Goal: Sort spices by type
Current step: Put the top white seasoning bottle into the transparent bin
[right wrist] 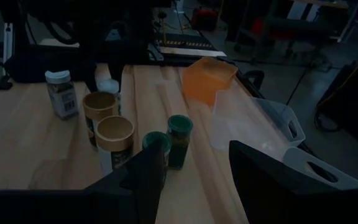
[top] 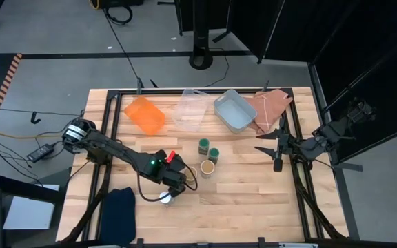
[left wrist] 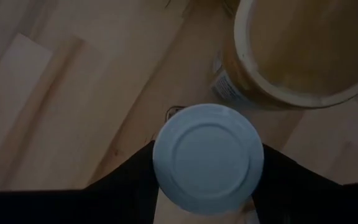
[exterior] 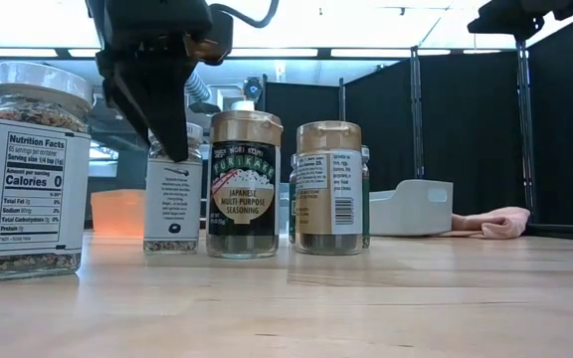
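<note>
While orange tray (top: 145, 114), clear tray (top: 191, 109), grey-blue tray (top: 234, 111) sit unfilled, left tool (top: 172, 187) grips white-lidded jar (top: 166, 198).

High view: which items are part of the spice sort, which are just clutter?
Job:
- two green-lid jars
- two tan-top jars
- two white-lid jars
- left gripper, holding a white-lid jar

Lying about:
- pink cloth
- dark cloth
- right gripper, waiting
</note>
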Controlling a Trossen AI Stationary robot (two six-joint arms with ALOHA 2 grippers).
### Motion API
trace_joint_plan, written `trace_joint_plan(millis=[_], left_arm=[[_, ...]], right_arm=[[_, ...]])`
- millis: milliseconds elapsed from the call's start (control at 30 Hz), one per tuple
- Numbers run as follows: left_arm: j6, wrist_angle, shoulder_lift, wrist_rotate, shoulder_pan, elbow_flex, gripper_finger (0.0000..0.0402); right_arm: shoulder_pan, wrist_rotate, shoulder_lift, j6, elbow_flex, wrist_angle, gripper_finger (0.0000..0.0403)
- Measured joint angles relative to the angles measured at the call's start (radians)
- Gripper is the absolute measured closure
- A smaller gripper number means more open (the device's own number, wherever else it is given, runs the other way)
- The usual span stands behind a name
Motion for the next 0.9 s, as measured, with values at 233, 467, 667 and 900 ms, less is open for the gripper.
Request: trace_joint_plan(millis=[233,467,667,900], left_arm=[[-0.087,-0.023,0.0,0.068,0.039,0.022,0.0211],[-0.057,-0.143,0.0,0.013,0.12,0.136,0.0211],[-0.012,-0.234,0.0,-0.032,0.219,0.237,0.0211],[0.131,-0.256,0.0,-0.109,0.372,0.348,0.0211]], right_arm=[[0.0,0.0,0.0,0.034,0.0,0.0,0.0213],[0.0,0.0,0.0,0.045,0.0,0.0,0.0213],[0.0,0.0,0.0,0.045,0.0,0.0,0.0213],[0.0,0.001,0.024,0.048,0.0,0.0,0.0213]])
